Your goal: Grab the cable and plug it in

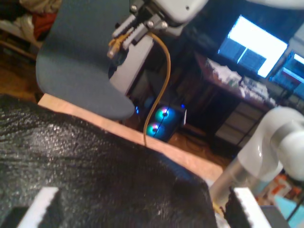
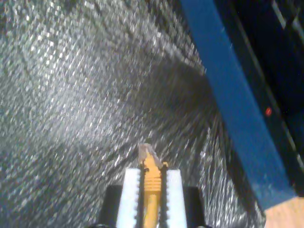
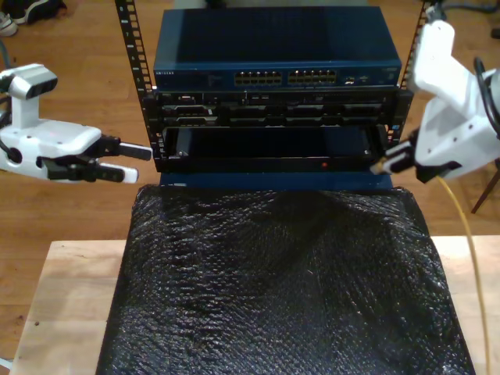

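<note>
Holding the cable (image 2: 151, 183) behind its plug (image 2: 146, 153), my second gripper (image 2: 152, 185) pinched it short of the switch (image 3: 277, 47).
You gripped well; the cord looked limp, the clip fragile; my first gripper (image 3: 125, 160) stood spread.

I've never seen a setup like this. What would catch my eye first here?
Probably the yellow-orange cable at the exterior view's right, its clear plug pinched in my second hand just above a crinkly black mat. Behind the mat stands a blue rack box with rows of small sockets. At that view's left, my first hand hangs open, holding nothing.
</note>
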